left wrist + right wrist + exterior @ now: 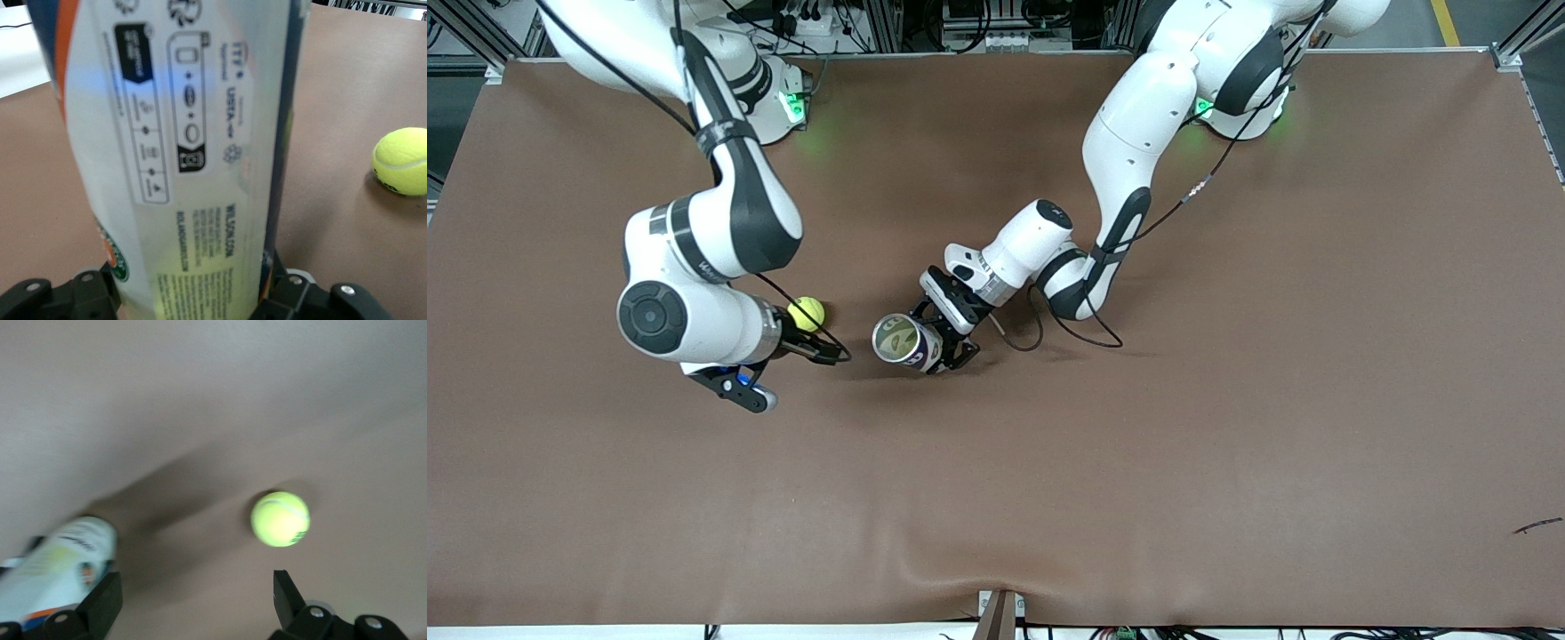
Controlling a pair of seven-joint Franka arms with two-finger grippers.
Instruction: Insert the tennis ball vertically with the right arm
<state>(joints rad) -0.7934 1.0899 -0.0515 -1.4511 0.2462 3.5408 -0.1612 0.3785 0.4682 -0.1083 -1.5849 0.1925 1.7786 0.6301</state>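
Note:
A yellow-green tennis ball (807, 313) (402, 160) (280, 519) lies on the brown table, beside the can toward the right arm's end. My right gripper (805, 348) (197, 600) hangs well above the table next to the ball, open, with nothing between its fingers. The ball sits well below one fingertip (283, 590). A clear tennis-ball can (907, 341) (180, 133) (57, 567) with printed labels stands tilted in the table's middle, its open mouth facing up. My left gripper (941, 340) (193, 297) is shut on the can's lower part.
The brown cloth-covered table (1227, 400) spreads wide all round. A black cable loop (1072, 331) lies by the left arm's wrist. A small dark mark (1538, 526) shows near the front corner at the left arm's end.

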